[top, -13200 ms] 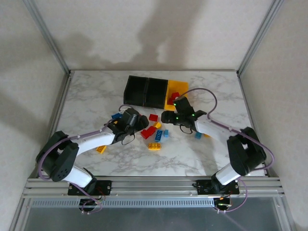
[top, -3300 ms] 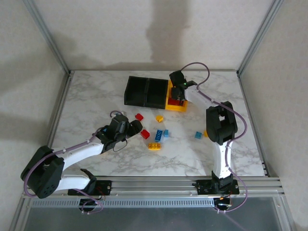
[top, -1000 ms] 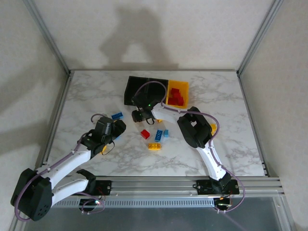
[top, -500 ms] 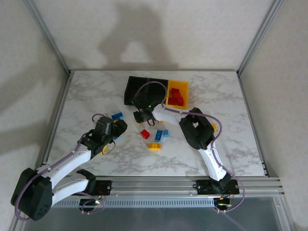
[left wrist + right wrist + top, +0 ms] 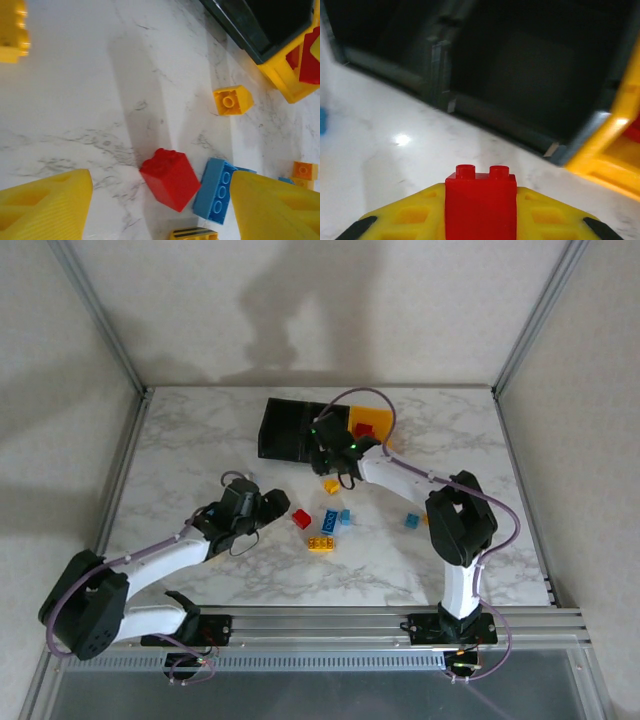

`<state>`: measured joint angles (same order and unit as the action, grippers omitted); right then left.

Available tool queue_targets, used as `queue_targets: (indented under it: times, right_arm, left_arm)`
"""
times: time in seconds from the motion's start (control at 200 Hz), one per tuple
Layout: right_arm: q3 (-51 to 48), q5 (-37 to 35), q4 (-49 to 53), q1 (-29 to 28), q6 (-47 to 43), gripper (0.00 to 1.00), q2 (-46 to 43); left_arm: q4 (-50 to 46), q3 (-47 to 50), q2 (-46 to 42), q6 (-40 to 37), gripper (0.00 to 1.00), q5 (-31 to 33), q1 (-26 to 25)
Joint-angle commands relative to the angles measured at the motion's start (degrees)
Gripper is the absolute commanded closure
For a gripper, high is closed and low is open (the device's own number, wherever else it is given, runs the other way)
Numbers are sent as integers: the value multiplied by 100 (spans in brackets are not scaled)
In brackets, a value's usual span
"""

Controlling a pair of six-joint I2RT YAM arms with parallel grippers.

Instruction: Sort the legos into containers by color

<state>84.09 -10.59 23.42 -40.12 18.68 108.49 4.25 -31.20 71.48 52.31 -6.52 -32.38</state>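
Observation:
My right gripper (image 5: 335, 447) is shut on a small red lego (image 5: 480, 204), studs up, held over the marble just in front of the two black containers (image 5: 530, 75). The yellow container (image 5: 371, 424) with red legos (image 5: 306, 60) in it stands to their right. My left gripper (image 5: 160, 212) is open and low, its yellow fingers (image 5: 46, 205) either side of a loose red lego (image 5: 170, 177) near a blue lego (image 5: 216, 191). A yellow lego (image 5: 331, 486) lies nearer the containers.
A yellow lego with black markings (image 5: 320, 543), a light blue one (image 5: 345, 516), and blue (image 5: 411, 521) and orange (image 5: 304, 170) ones further right lie loose on the marble table (image 5: 200, 440). Another yellow lego (image 5: 12, 30) sits left of my left gripper.
My right gripper has carried the red lego right and back, up to the containers. My left gripper has slid right toward the loose red lego.

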Motion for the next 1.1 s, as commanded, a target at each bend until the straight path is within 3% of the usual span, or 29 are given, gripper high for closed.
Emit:
queue_targets:
  times: [0.0,0.38,0.716,0.866,1.096]
  right_arm:
    - [-120,-236,86,369,136,72,-204]
    - [453,-247,110,1254,211,71,468]
    - [649,-208,83,1382,244,65,862]
    - [699,-198,69,1406,264,53,876]
    - [719,-143,146,1400,233,48,619]
  left_arm:
    - [251,-287,201,-99,27,-65,-175]
    - [313,-353,450,19,28,27,-392]
    - [177,-319,423,-3,28,116,-392]
    - [190,-241,371,21,28,148,-392]
    - [156,-320,446,-15,28,110,-386]
